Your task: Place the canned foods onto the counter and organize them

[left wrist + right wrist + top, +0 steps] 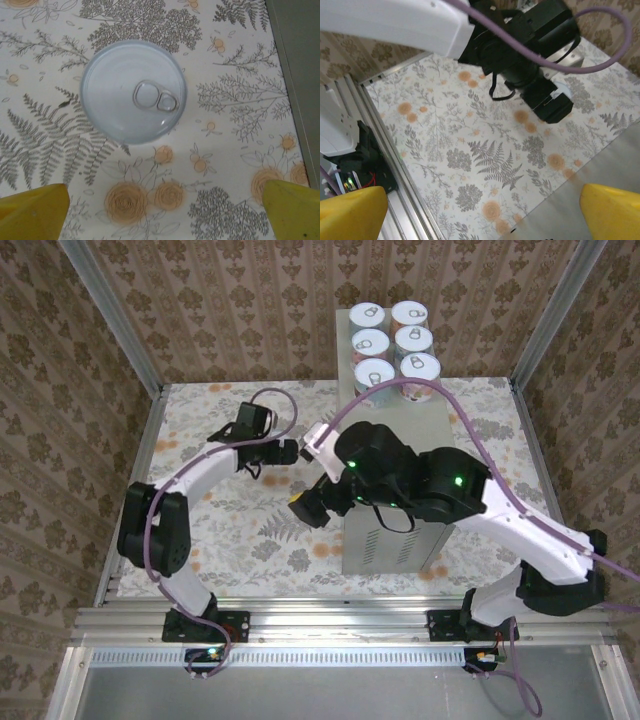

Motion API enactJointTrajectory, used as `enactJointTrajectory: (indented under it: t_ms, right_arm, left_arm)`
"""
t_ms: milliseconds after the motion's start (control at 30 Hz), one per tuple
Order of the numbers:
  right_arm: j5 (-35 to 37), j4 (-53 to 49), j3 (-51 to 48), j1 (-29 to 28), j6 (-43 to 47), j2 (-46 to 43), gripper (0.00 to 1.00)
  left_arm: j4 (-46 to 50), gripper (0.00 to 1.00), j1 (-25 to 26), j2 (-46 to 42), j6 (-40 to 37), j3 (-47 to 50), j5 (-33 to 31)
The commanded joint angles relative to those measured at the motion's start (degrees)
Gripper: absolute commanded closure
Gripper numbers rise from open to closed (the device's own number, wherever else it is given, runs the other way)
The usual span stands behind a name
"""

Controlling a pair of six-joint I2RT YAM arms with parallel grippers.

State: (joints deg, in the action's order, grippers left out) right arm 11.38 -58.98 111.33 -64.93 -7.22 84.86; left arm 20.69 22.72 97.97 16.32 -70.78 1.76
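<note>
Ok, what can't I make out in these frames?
- Left wrist view: the floor can shows its lid alone; label colour hidden from above.
- Top view: the right arm covers the middle of the counter.
- Wrist views: left tool and right tool, fingers cut off by the bottom edge.

Counter (385,540): middle of top hidden under right arm (450,485).
Floor can (133,91): side label hidden, lid faces camera.
Counter cans (392,340): label print too small to read.
Left fingers (32,212): cut by lower edge.
Right fingers (612,210): likewise cut.

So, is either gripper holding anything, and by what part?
Nothing held. Left gripper open above a free-standing can on the floral floor; right gripper open, empty.
</note>
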Motion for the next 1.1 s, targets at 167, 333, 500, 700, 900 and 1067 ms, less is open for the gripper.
enactJointTrajectory:
  t_ms: [167, 333, 500, 700, 900, 1067]
  right_arm:
    - [0.0, -4.8, 1.4, -0.5, 0.7, 1.3, 0.0]
    - [0.0, -4.6, 0.8, -0.5, 0.6, 1.2, 0.0]
    - [-0.1, -4.2, -0.3, -0.5, 0.2, 0.6, 0.0]
    - [0.0, -3.6, -2.0, -0.6, -0.5, -0.8, 0.0]
    - [0.3, -2.7, -3.9, -0.6, -0.9, -2.5, 0.0]
    - [0.5, -2.7, -4.5, -0.6, -1.1, -3.1, 0.0]
  left_arm:
    - [1.3, 0.0, -0.4, 4.9, 0.8, -5.1, -3.6]
    - [2.0, 0.0, -0.4, 7.8, 0.3, -7.1, -3.9]
    - [1.7, 0.01, -0.4, 10.6, -0.3, -9.0, -3.9]
    - [1.7, 0.04, -0.5, 14.0, 0.0, -11.2, -4.4]
    - [2.5, 0.07, -0.4, 16.6, 0.1, -13.2, -5.3]
    - [2.8, 0.07, -0.5, 17.9, 0.0, -13.8, -5.9]
